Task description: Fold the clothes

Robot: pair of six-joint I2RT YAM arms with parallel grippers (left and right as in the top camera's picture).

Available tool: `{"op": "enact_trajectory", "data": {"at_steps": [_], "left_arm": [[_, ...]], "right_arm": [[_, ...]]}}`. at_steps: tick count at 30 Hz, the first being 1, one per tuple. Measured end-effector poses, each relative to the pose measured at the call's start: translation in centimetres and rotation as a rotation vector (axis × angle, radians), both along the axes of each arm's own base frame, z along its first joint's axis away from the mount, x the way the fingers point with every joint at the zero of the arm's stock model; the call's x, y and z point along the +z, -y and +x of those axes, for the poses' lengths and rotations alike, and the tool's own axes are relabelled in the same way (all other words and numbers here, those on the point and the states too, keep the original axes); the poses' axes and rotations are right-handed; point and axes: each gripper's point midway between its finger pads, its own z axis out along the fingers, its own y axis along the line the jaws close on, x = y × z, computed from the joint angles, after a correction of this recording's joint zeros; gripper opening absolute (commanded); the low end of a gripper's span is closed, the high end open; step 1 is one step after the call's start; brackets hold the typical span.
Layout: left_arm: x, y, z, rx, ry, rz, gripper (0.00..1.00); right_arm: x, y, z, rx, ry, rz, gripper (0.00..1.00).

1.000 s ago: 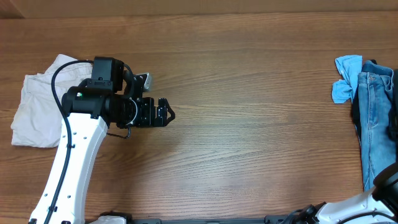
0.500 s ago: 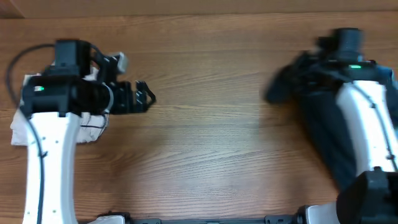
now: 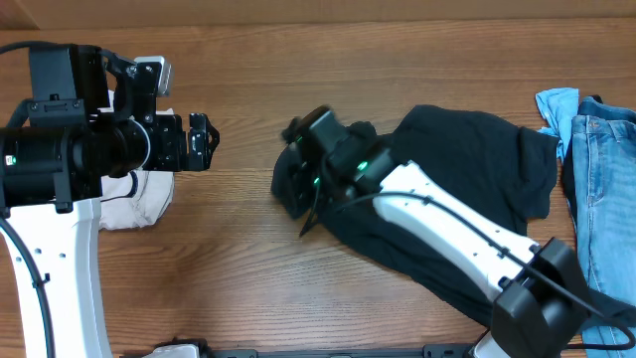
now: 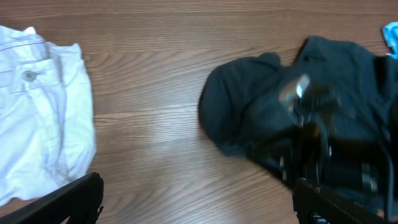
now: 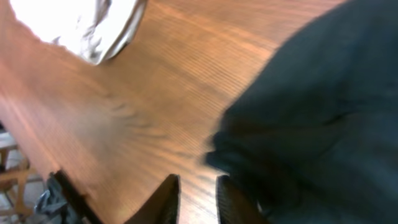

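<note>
One dark T-shirt (image 3: 467,169) lies crumpled on the table (image 3: 397,60), reaching from about the middle to the right side. Its long axis runs roughly left to right and sags toward the near right corner, ending close to the jeans (image 3: 601,199) at the right edge. The right pincer (image 5: 196,182) sits at the shirt's left end, its jaws parted only a little. Bare wood shows between them, so it grips nothing that I can see. The left pincer (image 3: 202,142) hangs wide open and empty beside the white shorts (image 3: 139,199) near the left edge, with the shirt well apart to its right. The right arm is nearer, but spreading the heap flat likely needs both, one at each end of that axis.
</note>
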Motion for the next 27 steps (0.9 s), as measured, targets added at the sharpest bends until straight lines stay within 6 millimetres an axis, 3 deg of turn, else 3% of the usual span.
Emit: {"op": "enact_trajectory", "data": {"at_steps": [5, 8, 10, 14, 16, 18, 19, 21, 24, 27], "left_arm": [[0.0, -0.5, 0.3, 0.001, 0.015, 0.037, 1.0], [-0.2, -0.6, 0.7, -0.001, 0.013, 0.04, 1.0], [-0.9, -0.3, 1.1, -0.018, -0.009, 0.041, 1.0], [-4.0, 1.7, 2.8, -0.098, -0.104, 0.041, 1.0], [-6.9, 3.5, 3.9, -0.172, -0.193, 0.043, 1.0], [-9.4, 4.9, 4.5, -0.221, -0.268, 0.047, 1.0], [-11.0, 5.7, 4.9, -0.255, -0.312, 0.051, 0.99], [-14.9, 7.3, 5.5, -0.314, -0.413, 0.061, 0.94], [-20.0, 8.7, 6.6, -0.362, -0.514, 0.073, 0.76], [-25.1, 9.3, 7.5, -0.39, -0.592, 0.079, 0.76]], "right_arm": [[-0.3, -1.8, -3.4, 0.169, 0.044, -0.033, 0.49], [-0.7, -1.6, -4.4, 0.209, 0.057, -0.079, 0.55], [-0.4, -0.4, -3.7, 0.154, 0.088, -0.13, 0.64], [3.4, 4.5, -0.6, -0.115, 0.187, -0.192, 0.74], [6.3, 8.9, 1.5, -0.311, 0.222, -0.189, 0.77], [8.1, 12.4, 2.8, -0.451, 0.234, -0.181, 0.79], [9.0, 15.2, 3.7, -0.546, 0.234, -0.184, 0.8], [9.4, 19.1, 4.6, -0.673, 0.215, -0.2, 0.82], [8.7, 23.1, 4.9, -0.785, 0.154, -0.238, 0.83], [7.9, 26.3, 4.7, -0.865, 0.09, -0.276, 0.84]]}}
